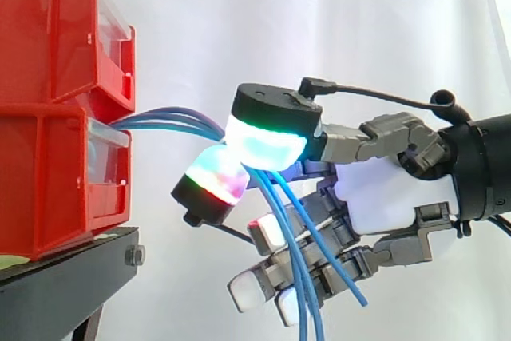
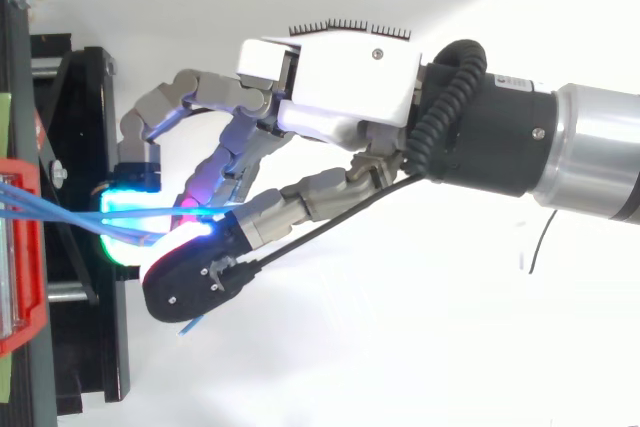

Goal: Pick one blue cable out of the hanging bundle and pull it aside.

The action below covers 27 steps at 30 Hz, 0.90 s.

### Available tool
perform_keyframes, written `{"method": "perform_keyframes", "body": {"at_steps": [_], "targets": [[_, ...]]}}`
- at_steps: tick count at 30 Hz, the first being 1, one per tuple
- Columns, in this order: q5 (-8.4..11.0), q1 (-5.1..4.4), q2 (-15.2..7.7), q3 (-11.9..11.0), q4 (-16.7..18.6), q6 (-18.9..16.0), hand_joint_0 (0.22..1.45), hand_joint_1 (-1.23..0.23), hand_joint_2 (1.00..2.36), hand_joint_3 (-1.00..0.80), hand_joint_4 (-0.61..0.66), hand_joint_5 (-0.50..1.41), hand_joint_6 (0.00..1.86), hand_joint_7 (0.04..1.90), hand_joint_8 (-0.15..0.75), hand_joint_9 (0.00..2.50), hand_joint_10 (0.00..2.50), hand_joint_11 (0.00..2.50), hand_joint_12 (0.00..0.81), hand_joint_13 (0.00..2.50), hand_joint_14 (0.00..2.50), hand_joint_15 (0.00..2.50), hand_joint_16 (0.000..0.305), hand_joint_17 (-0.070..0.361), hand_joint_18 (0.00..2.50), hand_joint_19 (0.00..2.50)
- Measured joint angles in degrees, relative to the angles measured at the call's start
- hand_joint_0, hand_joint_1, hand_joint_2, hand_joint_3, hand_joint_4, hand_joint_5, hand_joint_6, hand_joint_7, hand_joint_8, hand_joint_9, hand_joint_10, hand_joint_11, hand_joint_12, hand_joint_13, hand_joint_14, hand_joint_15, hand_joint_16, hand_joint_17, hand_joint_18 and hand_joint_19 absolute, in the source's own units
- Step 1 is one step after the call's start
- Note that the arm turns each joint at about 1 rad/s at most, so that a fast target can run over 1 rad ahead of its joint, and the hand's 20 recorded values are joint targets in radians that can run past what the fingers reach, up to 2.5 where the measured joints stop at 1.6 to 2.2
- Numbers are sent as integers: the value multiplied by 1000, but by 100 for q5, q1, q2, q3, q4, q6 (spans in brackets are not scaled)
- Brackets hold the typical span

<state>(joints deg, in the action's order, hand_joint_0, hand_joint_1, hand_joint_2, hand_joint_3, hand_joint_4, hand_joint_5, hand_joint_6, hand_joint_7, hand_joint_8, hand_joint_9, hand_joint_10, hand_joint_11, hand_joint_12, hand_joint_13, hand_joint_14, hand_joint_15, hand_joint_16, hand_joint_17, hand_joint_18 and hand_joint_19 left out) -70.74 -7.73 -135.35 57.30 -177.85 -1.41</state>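
Observation:
Several thin blue cables (image 1: 172, 117) leave the gap between the stacked red bins (image 1: 48, 37), arc to the right and hang down in front of the hand (image 1: 391, 197). Two glowing fingertips, a green-cyan one (image 1: 267, 140) above and a multicoloured one (image 1: 214, 183) below, close on the bundle where it bends down. From above, the cables (image 2: 60, 209) run from the bin edge (image 2: 25, 247) into the pinch between the cyan pad (image 2: 130, 219) and the black-backed thumb of the hand (image 2: 340, 87). How many cables sit inside the pinch I cannot tell. The other fingers are curled below, behind the hanging strands (image 1: 307, 293).
The red bins rest on a black stand (image 1: 64, 277) at the left, its frame (image 2: 75, 127) just beside the fingertips. A white curtain (image 1: 319, 21) is behind. The arm (image 2: 560, 147) comes in from the right, with open room below and to the right of the hand.

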Motion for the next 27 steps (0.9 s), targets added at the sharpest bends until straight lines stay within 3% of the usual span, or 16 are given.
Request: {"method": "perform_keyframes", "body": {"at_steps": [2, 6, 15, 22, 27], "targets": [[0, 0, 0, 0, 0, 0, 566, -671, 1015, -281, -56, -173, 945, 918, 229, 1117, 20, 730, 329, 867, 21, 529, 46, 102, 771, 651], [-1, 0, -1, 0, 7, 0, 484, -629, 1000, -500, -16, -179, 944, 861, 260, 1110, 21, 740, 356, 880, 20, 533, 52, 116, 805, 634], [-1, 1, 0, 0, -3, 0, 417, -484, 1000, -500, 19, -183, 940, 817, 298, 1137, 19, 748, 389, 906, 17, 523, 60, 136, 851, 633], [-4, 8, -1, 0, -4, 0, 421, -421, 1000, -500, 16, -182, 938, 812, 311, 1147, 19, 762, 396, 914, 19, 533, 60, 135, 849, 633], [-9, 13, -1, 4, -4, 0, 548, -504, 1009, -371, -17, -178, 928, 909, 269, 1149, 22, 781, 345, 889, 22, 558, 50, 112, 774, 677]]}}
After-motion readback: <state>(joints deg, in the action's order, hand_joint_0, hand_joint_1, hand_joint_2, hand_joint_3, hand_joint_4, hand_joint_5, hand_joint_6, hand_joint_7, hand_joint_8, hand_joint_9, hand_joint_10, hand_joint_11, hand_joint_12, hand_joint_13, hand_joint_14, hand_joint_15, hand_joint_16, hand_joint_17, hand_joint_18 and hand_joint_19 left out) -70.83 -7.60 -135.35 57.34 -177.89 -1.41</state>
